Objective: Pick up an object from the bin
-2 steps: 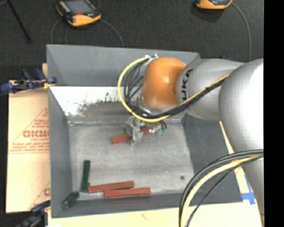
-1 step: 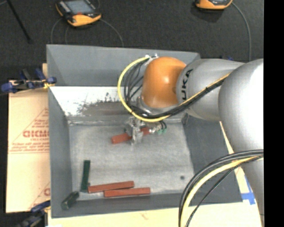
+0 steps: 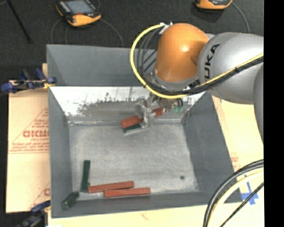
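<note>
Hand (image 3: 145, 116): placed by the back wall of the bin (image 3: 57, 133), at the right end of a red block (image 3: 130, 122).
Grip: cannot be told.
Block: laid against a green bar (image 3: 133, 129).

The grey metal bin (image 3: 88, 62) stands on light tan cardboard. Beyond the far edge of the bin, a left orange-and-black device (image 3: 77, 11) and a right orange-and-black device (image 3: 213, 3) lie on a dark, matt surface, well apart from each other.

red block (image 3: 130, 121) partly behind gripper (image 3: 146, 116), arm (image 3: 235, 66) cropped
</note>
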`<state>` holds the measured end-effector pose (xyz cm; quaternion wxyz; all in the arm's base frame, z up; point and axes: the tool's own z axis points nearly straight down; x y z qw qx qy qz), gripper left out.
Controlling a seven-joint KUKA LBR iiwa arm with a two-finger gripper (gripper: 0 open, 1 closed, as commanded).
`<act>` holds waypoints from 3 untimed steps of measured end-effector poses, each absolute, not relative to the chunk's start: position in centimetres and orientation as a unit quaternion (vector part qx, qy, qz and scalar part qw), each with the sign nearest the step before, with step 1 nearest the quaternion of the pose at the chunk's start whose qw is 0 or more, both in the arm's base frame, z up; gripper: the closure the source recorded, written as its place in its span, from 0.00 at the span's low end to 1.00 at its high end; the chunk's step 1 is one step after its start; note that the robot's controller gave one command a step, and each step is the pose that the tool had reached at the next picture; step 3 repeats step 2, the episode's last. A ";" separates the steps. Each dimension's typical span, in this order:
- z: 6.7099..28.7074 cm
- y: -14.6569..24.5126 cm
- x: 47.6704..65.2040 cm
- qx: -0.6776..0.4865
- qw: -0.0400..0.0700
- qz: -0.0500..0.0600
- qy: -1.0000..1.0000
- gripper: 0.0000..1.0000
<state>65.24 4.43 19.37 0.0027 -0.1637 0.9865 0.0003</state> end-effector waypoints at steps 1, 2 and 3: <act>19.4 4.5 65.2 -0.163 0.003 0.001 0.987 1.00; 23.0 4.1 64.0 -0.177 -0.001 0.000 0.984 1.00; 23.0 4.1 64.0 -0.177 -0.001 0.000 0.984 1.00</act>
